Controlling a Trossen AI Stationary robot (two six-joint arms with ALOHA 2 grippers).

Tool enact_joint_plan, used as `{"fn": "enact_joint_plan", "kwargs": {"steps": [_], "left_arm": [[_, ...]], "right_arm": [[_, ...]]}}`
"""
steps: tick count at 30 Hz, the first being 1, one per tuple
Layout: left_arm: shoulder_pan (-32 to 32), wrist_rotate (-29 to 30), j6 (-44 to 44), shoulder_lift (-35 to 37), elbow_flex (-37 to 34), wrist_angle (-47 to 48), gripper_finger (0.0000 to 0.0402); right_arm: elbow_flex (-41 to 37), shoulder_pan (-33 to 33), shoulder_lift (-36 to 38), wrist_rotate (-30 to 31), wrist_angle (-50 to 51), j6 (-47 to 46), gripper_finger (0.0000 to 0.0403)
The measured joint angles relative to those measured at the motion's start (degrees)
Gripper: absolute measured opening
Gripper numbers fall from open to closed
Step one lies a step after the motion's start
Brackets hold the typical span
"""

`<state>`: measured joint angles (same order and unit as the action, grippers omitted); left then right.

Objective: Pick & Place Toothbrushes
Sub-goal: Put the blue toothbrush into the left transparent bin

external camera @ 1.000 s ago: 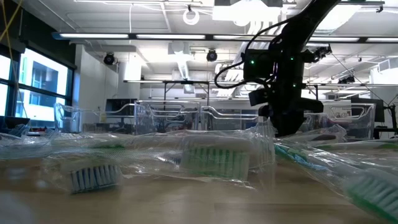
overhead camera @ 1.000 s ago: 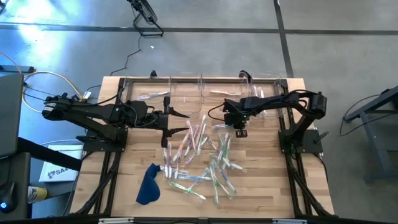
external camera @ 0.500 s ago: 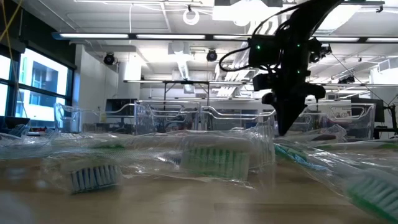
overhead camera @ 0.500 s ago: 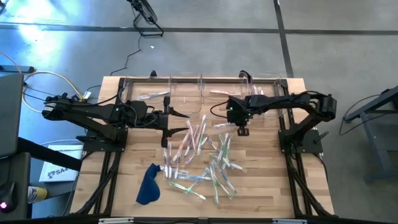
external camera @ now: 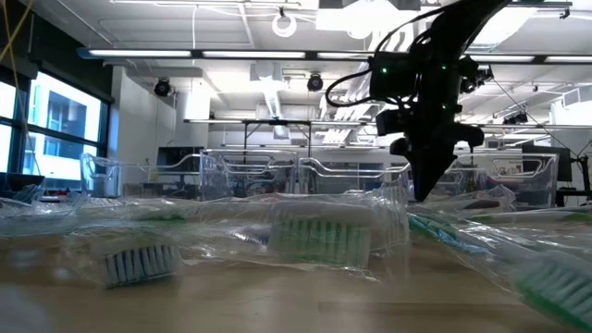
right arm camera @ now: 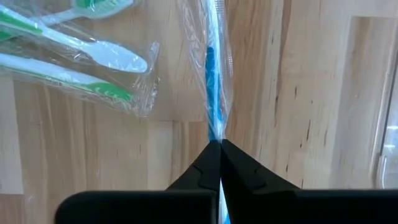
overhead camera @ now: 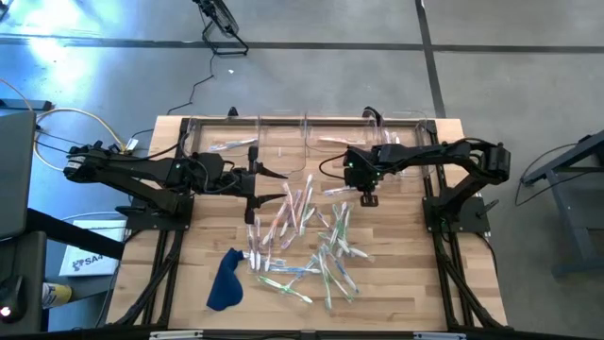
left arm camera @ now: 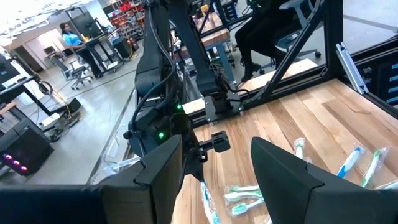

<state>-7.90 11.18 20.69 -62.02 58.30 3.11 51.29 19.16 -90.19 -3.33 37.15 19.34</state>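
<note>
Roughly thirty toothbrushes (overhead camera: 302, 236); four clear bins (overhead camera: 283, 137); one blue cloth (overhead camera: 225, 281).

Right end effector (right arm camera: 219, 144) closed, pointing down; left end effector (left arm camera: 214, 163) spread, level.

We see even, bright light from long ceiling lamps (external camera: 231, 54) in the low view, and they look a little overexposed. In this view the near toothbrushes (external camera: 319, 236) are blurred and their wrappers shine with glare. From above, the table (overhead camera: 396, 283) is lit softly with weak shadows, and a bluish glare lies on the floor (overhead camera: 57, 47). The right wrist view is sharp.
</note>
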Motion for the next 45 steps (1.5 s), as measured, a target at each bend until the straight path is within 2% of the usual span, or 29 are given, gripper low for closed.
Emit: {"fn": "enact_joint_plan", "kwargs": {"steps": [5,10,14,20,22,25,27,29,36,39,45], "left_arm": [[0.0,0.0,0.1,0.0,0.0,0.1,0.0187],[0.0,0.0,0.2,0.0,0.0,0.6,0.0187],[0.0,0.0,0.2,0.0,0.0,1.3,0.0187],[0.0,0.0,0.0,0.0,0.0,1.5,0.0187],[0.0,0.0,0.0,0.0,0.0,1.5,0.0187],[0.0,-0.1,-0.1,0.0,0.0,1.4,0.0187],[0.0,-0.1,-0.3,0.0,0.0,1.4,0.0187],[0.0,-0.2,-0.7,0.0,0.0,1.4,0.0187],[0.0,-0.2,-1.5,0.0,0.0,1.4,0.0187],[0.0,-0.2,-1.5,0.0,0.0,1.5,0.0187],[0.0,-0.2,-1.5,0.0,0.0,1.5,0.0187]], "right_arm": [[0.0,0.0,0.0,1.0,0.0,0.2,0.0001],[0.1,0.0,0.0,5.8,-0.1,0.4,0.0016],[0.1,0.0,0.1,3.7,0.1,1.8,0.0036],[0.1,0.1,0.1,3.5,-0.5,1.5,0.0007],[0.1,0.3,0.1,5.5,-1.5,1.5,0.0008],[0.1,0.7,0.1,5.6,-2.5,1.8,0.0025],[0.1,1.2,0.0,3.1,-3.0,1.9,0.0046],[0.1,1.6,-0.1,1.3,-2.8,1.8,0.0075],[0.1,2.0,-0.2,1.4,-2.8,3.5,0.0172],[0.1,2.9,-0.2,0.6,-3.0,4.2,0.0184],[0.1,5.5,-0.2,-0.1,-2.4,4.0,0.0175]]}}
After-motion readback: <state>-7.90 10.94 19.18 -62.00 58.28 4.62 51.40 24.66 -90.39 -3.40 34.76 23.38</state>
